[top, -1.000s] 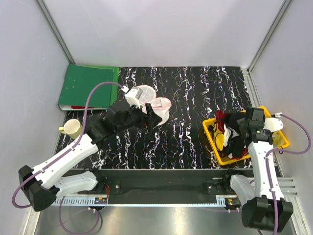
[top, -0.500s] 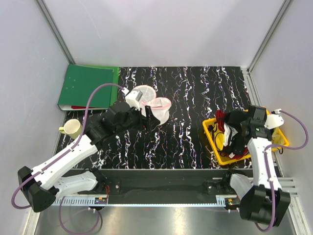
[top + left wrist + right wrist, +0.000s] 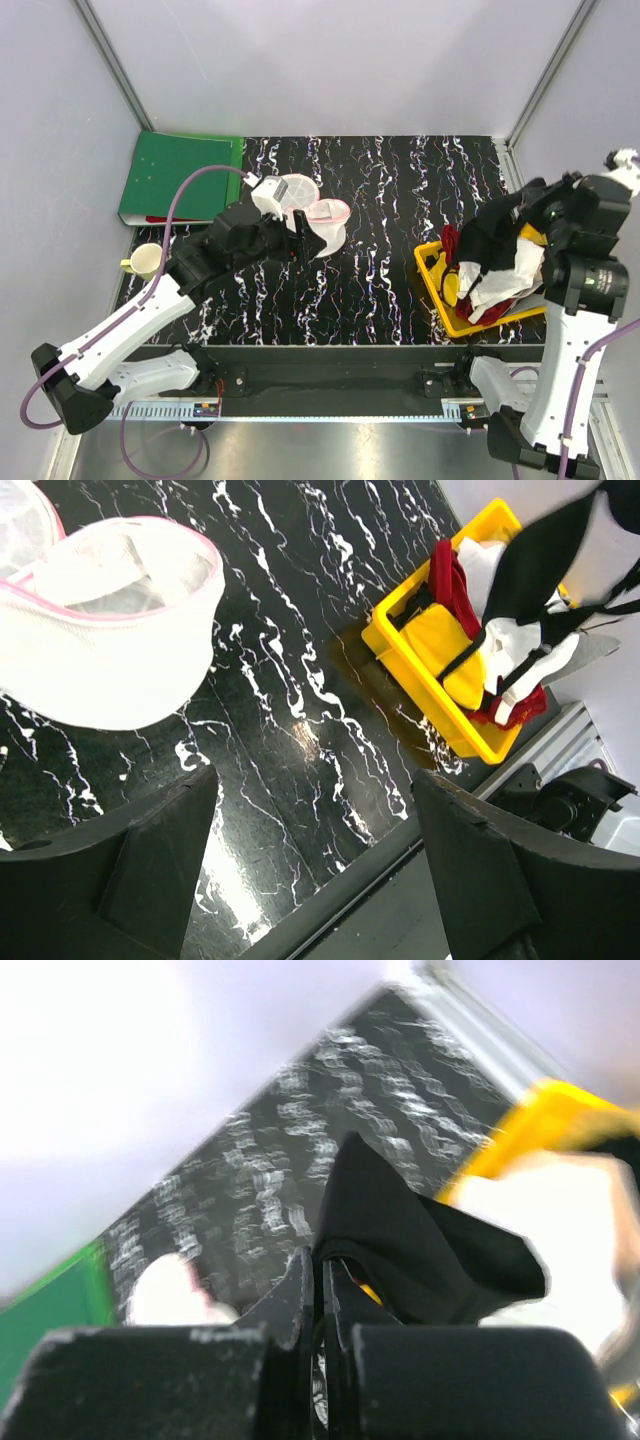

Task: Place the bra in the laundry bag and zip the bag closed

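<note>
Above the yellow basket point(image 3: 452, 318) on the right side of the table, I have the bra point(image 3: 493, 236) raised in the right gripper point(image 3: 322, 1266). Its black fabric hangs down over the white and red clothes point(image 3: 505, 275).

The step in hand, as I judge it, is carrying it across to the laundry bag point(image 3: 322, 222), which lies well apart on the left. To do that well I want more height first. The left wrist view shows thin black straps trailing across the white cloth, and I cannot tell whether they are caught on it. A slow rise should show me if anything else comes along. Then I would travel level and come down over the bag's pink-rimmed mouth, feeding the loose end in first.

The right jaws are pressed together, pinching a fold of the bra at their tips, and the rest of the garment drapes free. The grip is on an edge, so jerks could shake it out.

The left gripper point(image 3: 310, 872) hovers just beside the bag with its jaws wide apart and nothing between them. I would want it on the rim to keep the mouth open.
</note>
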Controlling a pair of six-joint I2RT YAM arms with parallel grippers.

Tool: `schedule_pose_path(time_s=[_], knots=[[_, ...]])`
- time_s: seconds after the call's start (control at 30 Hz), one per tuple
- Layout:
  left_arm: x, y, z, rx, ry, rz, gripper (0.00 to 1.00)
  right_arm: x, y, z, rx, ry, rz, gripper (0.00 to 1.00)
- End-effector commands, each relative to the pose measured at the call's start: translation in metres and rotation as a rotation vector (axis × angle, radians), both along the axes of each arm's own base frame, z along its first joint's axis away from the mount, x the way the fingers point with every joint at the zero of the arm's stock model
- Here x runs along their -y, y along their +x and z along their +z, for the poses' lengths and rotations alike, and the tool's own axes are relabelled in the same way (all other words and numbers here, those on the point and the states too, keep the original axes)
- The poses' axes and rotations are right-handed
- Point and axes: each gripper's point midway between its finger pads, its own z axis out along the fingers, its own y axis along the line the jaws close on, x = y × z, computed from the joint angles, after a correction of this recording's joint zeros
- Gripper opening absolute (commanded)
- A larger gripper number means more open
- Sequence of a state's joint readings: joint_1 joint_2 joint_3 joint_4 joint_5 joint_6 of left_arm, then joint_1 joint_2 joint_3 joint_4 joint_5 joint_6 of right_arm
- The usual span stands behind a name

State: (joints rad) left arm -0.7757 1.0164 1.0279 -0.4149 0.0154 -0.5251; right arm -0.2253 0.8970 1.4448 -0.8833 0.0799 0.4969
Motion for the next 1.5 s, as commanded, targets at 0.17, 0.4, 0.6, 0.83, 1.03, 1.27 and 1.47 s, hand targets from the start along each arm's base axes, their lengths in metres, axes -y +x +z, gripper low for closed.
schedule_pose_path(time_s=[0.17,0.4,0.6,0.83,1.03,1.27,1.47], knots=[[-0.004,0.008,0.045,0.094,-0.042,0.037,0.84,-0.114,-0.003,0.091,0.149,0.099,0.603,0.00],[-0.016,0.006,0.063,0.120,-0.077,0.072,0.87,-0.181,-0.032,0.128,0.200,0.230,0.965,0.00],[-0.015,-0.004,0.060,0.077,-0.116,0.051,0.91,-0.209,-0.050,0.075,0.043,0.286,1.126,0.00],[-0.007,-0.020,0.040,-0.011,-0.154,-0.008,0.91,-0.215,-0.071,0.022,-0.108,0.319,1.163,0.00],[-0.005,-0.023,0.019,-0.050,-0.159,-0.009,0.91,-0.222,-0.064,-0.051,-0.273,0.351,1.137,0.00],[-0.002,-0.021,-0.022,-0.121,-0.093,-0.011,0.91,-0.260,-0.036,-0.126,-0.321,0.523,1.108,0.00],[-0.005,-0.023,-0.051,-0.168,-0.057,-0.001,0.91,-0.299,-0.030,-0.139,-0.318,0.583,1.187,0.00]])
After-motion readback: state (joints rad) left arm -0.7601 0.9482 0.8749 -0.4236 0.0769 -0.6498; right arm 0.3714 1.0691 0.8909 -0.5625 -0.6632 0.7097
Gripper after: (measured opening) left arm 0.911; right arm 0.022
